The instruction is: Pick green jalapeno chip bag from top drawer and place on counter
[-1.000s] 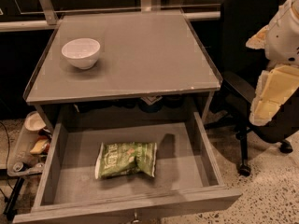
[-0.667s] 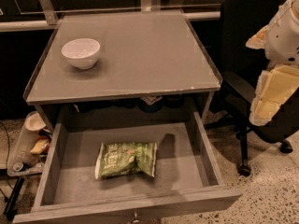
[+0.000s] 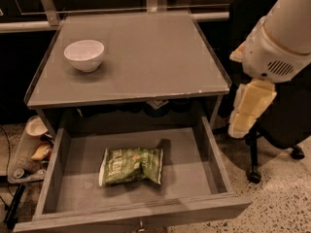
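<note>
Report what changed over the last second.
The gripper moved left and slightly down, toward the top drawer; nothing was taken hold of. The green jalapeno chip bag stayed in the drawer, the white bowl on the counter.

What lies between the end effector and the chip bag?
Camera view: the end effector hangs outside the top drawer's right wall; only that wall and bare drawer bottom separate it from the green jalapeno chip bag.

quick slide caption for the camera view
Green jalapeno chip bag lies in the open top drawer; gripper hangs right of the counter, white bowl on it.
</note>
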`<state>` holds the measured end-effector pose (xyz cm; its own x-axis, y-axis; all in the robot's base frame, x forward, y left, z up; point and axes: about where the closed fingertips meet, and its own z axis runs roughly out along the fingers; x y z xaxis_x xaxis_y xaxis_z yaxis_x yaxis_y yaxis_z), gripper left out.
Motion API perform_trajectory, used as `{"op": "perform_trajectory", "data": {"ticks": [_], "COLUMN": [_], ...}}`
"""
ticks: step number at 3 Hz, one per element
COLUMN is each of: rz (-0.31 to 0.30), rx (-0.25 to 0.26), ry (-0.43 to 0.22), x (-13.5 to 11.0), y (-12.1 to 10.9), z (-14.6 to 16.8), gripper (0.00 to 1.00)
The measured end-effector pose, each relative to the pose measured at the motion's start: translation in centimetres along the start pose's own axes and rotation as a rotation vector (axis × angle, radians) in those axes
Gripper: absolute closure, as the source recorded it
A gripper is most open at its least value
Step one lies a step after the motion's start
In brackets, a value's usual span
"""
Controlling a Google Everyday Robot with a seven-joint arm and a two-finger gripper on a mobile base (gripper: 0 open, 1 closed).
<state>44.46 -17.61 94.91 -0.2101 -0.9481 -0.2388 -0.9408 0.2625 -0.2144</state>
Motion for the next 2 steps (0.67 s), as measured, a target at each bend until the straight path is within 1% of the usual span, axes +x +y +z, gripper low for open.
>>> {"op": "perform_trajectory", "data": {"ticks": [1, 2], "rz": [-0.012, -0.013], "rx": [-0.042, -0.043], "ry": [-0.040, -0.041], "x": [-3.67, -3.82], "y": [1.55, 1.68], "z": [2.96, 3.11], "gripper": [0.00, 0.00]}}
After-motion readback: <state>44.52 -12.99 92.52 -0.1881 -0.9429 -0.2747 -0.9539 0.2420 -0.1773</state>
